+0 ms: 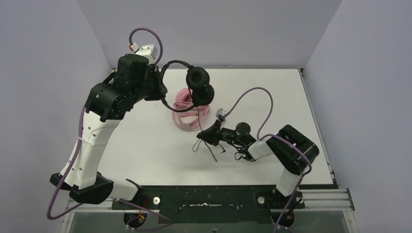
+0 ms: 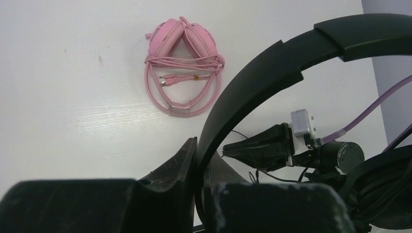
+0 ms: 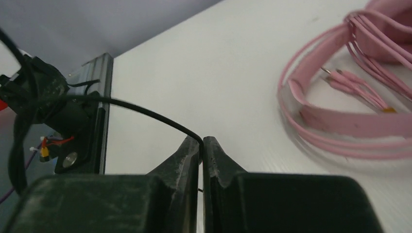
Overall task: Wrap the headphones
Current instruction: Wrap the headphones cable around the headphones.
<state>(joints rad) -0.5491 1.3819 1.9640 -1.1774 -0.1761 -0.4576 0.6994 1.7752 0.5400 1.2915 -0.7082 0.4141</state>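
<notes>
Clamping the black headphones (image 1: 199, 82) by the band in the left tool (image 2: 199, 150), aloft at far left. Pinching their thin cable (image 3: 145, 110) in the right tool (image 3: 201, 145), nearer and lower, past the pink headphones (image 1: 187, 119).

Left arm (image 1: 92, 145): rearing up high, wrist pointing rightward.
Left claw (image 2: 200, 145): clamping tightly closed, held aloft.
Right arm (image 1: 286, 150): crouching low, reaching leftward.
Right claw (image 3: 201, 141): pinching closed, fingertips nearly meeting.

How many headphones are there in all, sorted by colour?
Pink headphones: 1
Black headphones: 1
Total: 2
</notes>
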